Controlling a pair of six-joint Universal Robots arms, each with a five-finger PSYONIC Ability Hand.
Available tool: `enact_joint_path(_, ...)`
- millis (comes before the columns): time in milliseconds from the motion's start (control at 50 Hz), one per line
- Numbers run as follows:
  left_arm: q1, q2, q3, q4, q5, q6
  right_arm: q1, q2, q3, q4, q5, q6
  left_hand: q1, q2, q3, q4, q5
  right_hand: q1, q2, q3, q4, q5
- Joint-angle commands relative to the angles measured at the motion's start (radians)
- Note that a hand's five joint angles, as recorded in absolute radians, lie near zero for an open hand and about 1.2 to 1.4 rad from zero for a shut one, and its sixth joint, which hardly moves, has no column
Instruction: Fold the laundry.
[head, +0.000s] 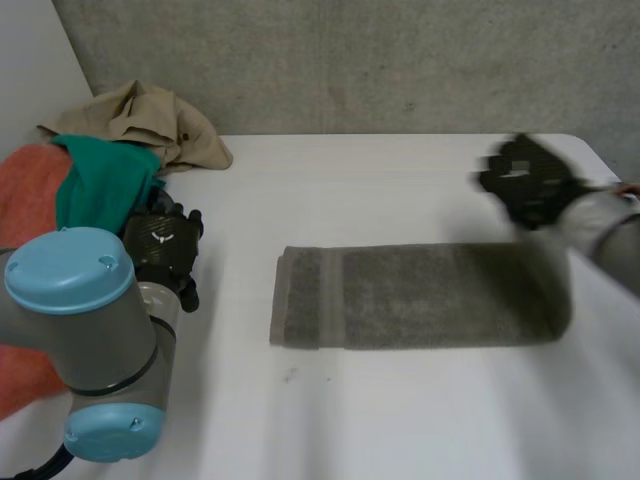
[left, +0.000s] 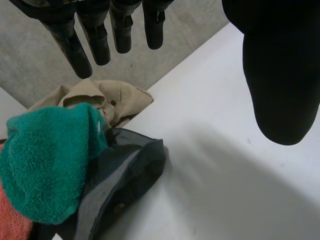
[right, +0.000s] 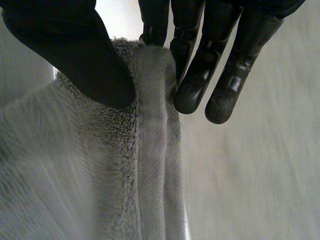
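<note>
**Laundry pile (head: 90, 170) at left, grey towel (head: 420, 297) mid-table, right hand gripping its end**

Left end of the white table (head: 400, 180): orange towel (head: 25, 190) with a green towel (head: 100, 185) lying over it, and a tan shirt (head: 150, 120) bunched behind them. The left wrist view also shows a dark grey garment (left: 125, 170) under the green towel, at the pile's edge.

Left arm (head: 75, 330) is in the foreground. Left hand (head: 165, 245) hangs just beside the pile over bare table. Its fingers (left: 95, 40) are straight and well apart from the thumb, and they hold nothing.

Centre: the grey towel lies mostly flat as a long strip running left to right. Its banded end faces the pile and is well apart from it.

Right: right hand (head: 530, 180) is over the towel's far right corner. In the right wrist view the thumb (right: 65, 45) is on one side of the end hem and the straight fingers are on the other, with the hem showing between them. They grip the cloth. The towel's right end is lifted.
</note>
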Motion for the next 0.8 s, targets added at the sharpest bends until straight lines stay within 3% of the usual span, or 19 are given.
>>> enact_joint_path(20,-0.007,0.003,0.015,0.001,-0.002,0.004,0.405,0.111,-0.069,-0.046,-0.004,0.002,-0.024,-0.024,-0.031,-0.025,-0.045,0.431,0.223,0.215,0.207,0.239)
enact_joint_path(200,-0.012,0.000,0.018,0.001,-0.002,0.007,0.579,0.259,-0.092,-0.037,0.008,-0.030,-0.024,-0.024,-0.031,-0.025,-0.045,0.431,0.223,0.215,0.207,0.239)
enact_joint_path(280,-0.022,0.000,0.038,0.001,-0.002,0.010,0.574,0.254,-0.095,-0.043,0.038,-0.060,-0.024,-0.024,-0.031,-0.025,-0.045,-0.791,-0.998,-1.007,-1.015,-0.983)
enact_joint_path(360,-0.051,0.000,0.077,0.001,0.003,0.010,0.563,0.191,-0.084,-0.035,0.056,-0.001,-0.024,-0.024,-0.031,-0.025,-0.045,-0.791,-0.998,-1.007,-1.015,-0.983)
enact_joint_path(440,-0.085,-0.003,0.136,0.003,0.007,0.010,0.435,0.087,-0.038,-0.034,0.061,0.194,-0.024,-0.024,-0.031,-0.025,-0.045,-0.791,-0.998,-1.007,-1.015,-0.983)
enact_joint_path(540,-0.159,-0.029,0.226,0.003,0.023,0.008,0.269,-0.040,0.049,-0.020,0.071,0.540,-0.024,-0.024,-0.031,-0.025,-0.045,-0.791,-0.998,-1.007,-1.015,-0.983)
enact_joint_path(600,-0.212,-0.078,0.272,-0.004,0.062,0.008,0.194,-0.069,0.109,0.006,0.065,0.624,-0.024,-0.024,-0.031,-0.025,-0.045,-0.791,-0.998,-1.007,-1.015,-0.983)
enact_joint_path(640,-0.243,-0.116,0.301,-0.005,0.095,0.008,0.085,-0.077,0.187,0.046,0.048,0.618,-0.024,-0.024,-0.031,-0.025,-0.045,-0.791,-0.998,-1.007,-1.015,-0.983)
enact_joint_path(800,-0.301,-0.244,0.375,-0.008,0.178,0.007,-0.044,-0.073,0.357,0.052,0.012,0.418,-0.002,-0.003,-0.010,-0.004,-0.024,-0.732,-0.939,-0.947,-0.956,-0.924)
